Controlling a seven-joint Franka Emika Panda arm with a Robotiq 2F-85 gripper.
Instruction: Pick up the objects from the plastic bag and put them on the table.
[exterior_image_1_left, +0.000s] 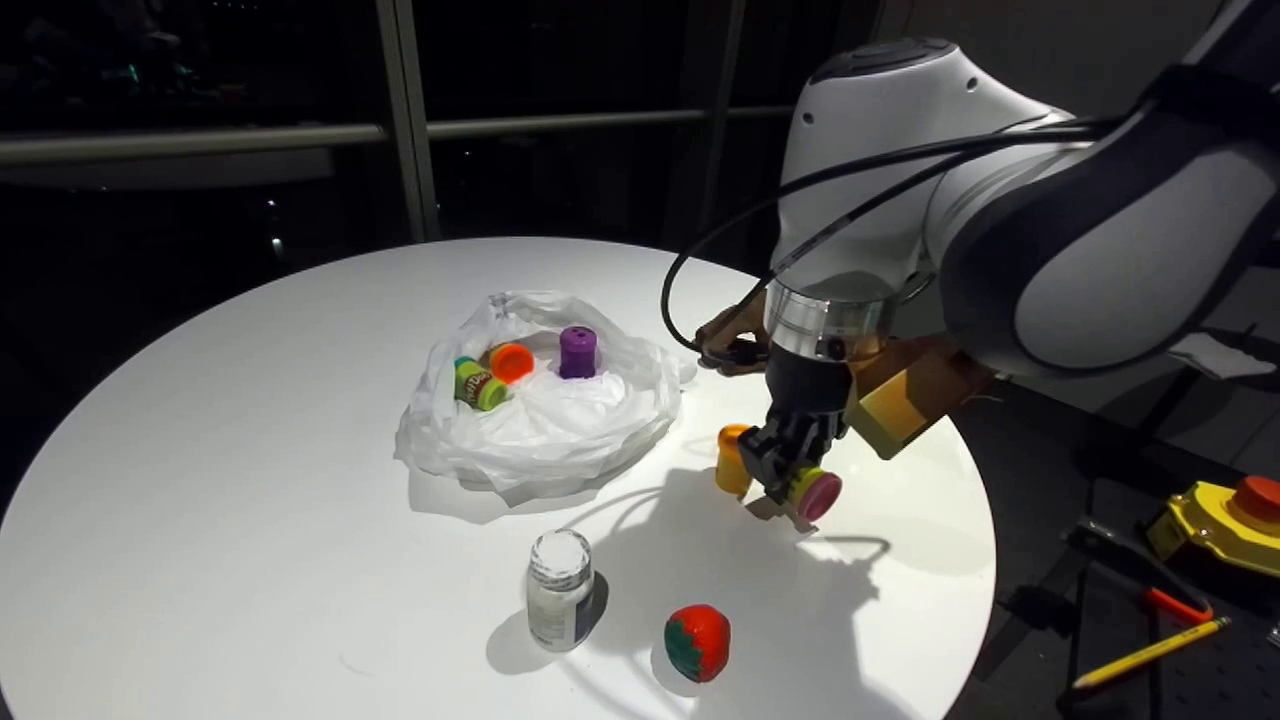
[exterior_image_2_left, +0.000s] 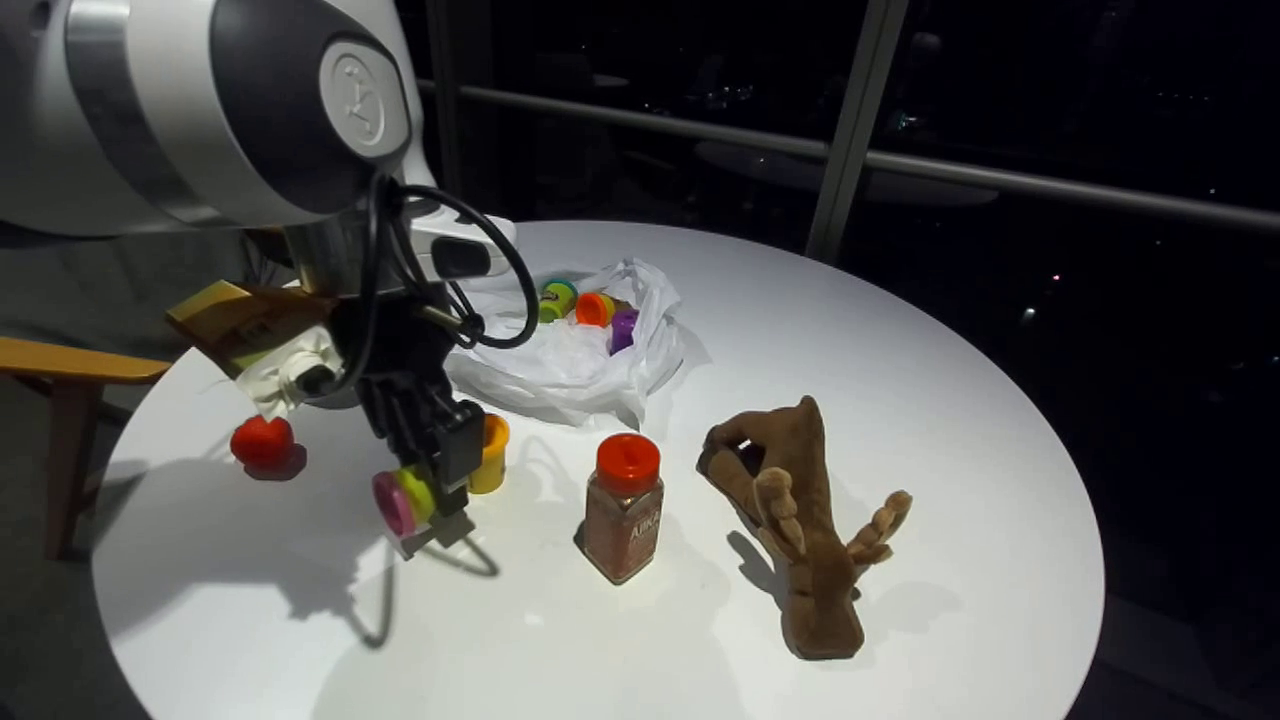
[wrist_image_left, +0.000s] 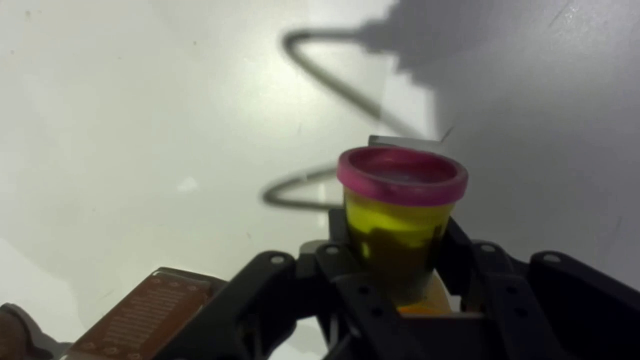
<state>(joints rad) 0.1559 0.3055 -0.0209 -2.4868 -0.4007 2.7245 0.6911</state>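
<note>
The part-spread gripper (wrist_image_left: 396, 229) clasps a pink-lidded tub (wrist_image_left: 401, 212).

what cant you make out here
An exterior view: much of the brown plush toy, behind the arm.
An exterior view: the white bottle's label, too small to read.
Wrist view: part of the spice jar, cut off by the bottom edge.
Wrist view: most of the orange tub, behind the claw and pink-lidded tub.

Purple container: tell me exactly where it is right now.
In both exterior views, the purple container is inside the plastic bag, to the right of the orange tub; it does not show in the wrist view.
</note>
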